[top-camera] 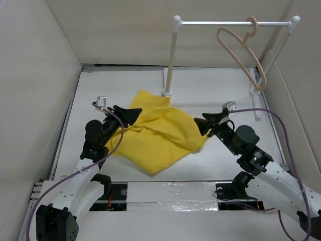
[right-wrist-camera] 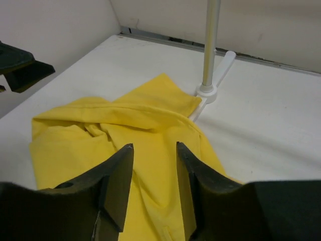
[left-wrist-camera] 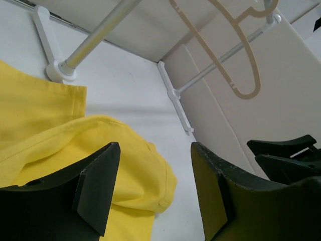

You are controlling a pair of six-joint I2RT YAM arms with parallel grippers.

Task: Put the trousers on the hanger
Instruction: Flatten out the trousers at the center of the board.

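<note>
The bright yellow trousers lie crumpled flat on the white table, between the two arms. The tan hanger hangs by its hook on the white rail at the back right, well above the cloth. My left gripper hovers over the trousers' left part, open, with nothing between its fingers. My right gripper is at the trousers' right edge, also open and empty. In the right wrist view the trousers show below the gripper. The left wrist view shows the trousers and the hanger.
The white rail stands on two posts, one post's foot touching the trousers' far corner. Beige walls close in the table on the left, back and right. The right gripper's fingers show at the right of the left wrist view.
</note>
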